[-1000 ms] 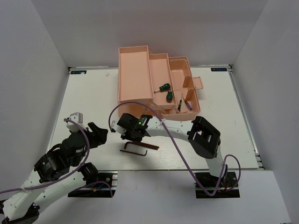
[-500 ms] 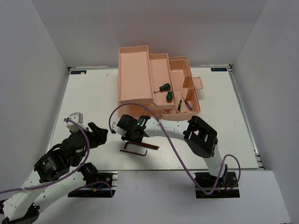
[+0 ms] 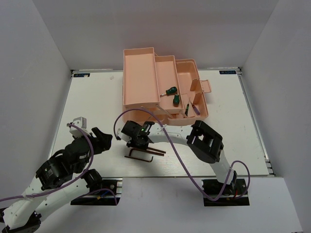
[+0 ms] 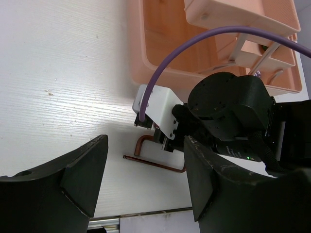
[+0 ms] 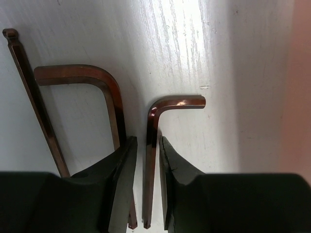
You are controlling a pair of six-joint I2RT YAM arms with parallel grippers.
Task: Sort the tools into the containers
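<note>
Squarely within right gripper [image 5: 147, 144]: hex key [image 5: 167, 103]

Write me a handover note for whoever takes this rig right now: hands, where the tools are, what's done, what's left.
Left hand: open, empty, off to the left, away from the tools.
Right hand: open, one finger on each side of a hex key, not yet clamped. The other two hex keys lie just beside it.
Done: green-handled screwdrivers and precision screwdrivers are in the pink toolbox.
Left: all three hex keys go into the toolbox.
</note>
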